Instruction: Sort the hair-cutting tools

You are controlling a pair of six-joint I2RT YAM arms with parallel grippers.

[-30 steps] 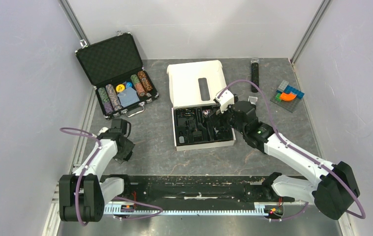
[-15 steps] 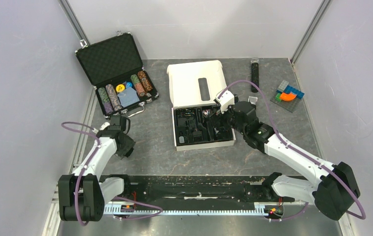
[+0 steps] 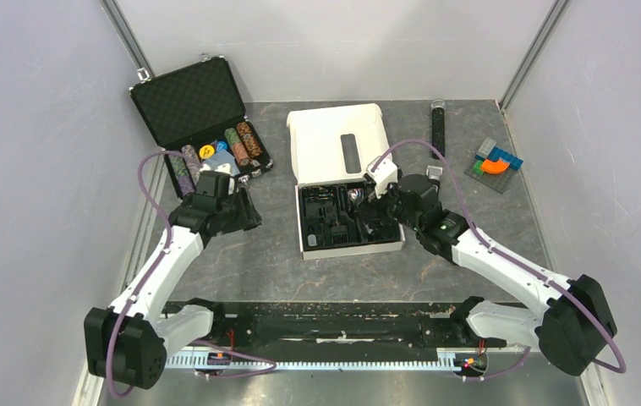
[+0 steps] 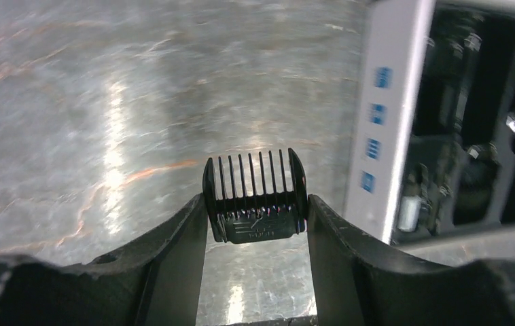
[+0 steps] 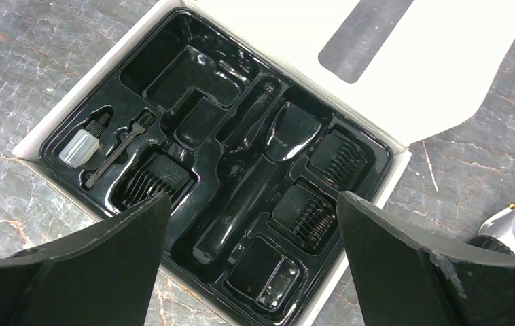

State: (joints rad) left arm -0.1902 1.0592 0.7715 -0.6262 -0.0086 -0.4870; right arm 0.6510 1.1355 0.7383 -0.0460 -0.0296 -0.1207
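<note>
Left end effector (image 4: 256,204): pinching one comb (image 4: 256,217), teeth forward, over bare counter (image 4: 105,102). The box (image 4: 385,122) sits just to its right.

Right end effector (image 5: 251,198): spread wide, empty, hovering over the tray.

Directly below it:
- one long slot, empty
- three slotted combs (image 5: 156,178)

Judged not yet done: the held comb is left to seat, and large slots are still empty. One silver part (image 5: 513,229) lies outside, to its right.

Grey marbled table (image 3: 275,254): chip case (image 3: 201,127), white box (image 3: 317,144), black stick (image 3: 438,127), blocks (image 3: 495,163).
</note>
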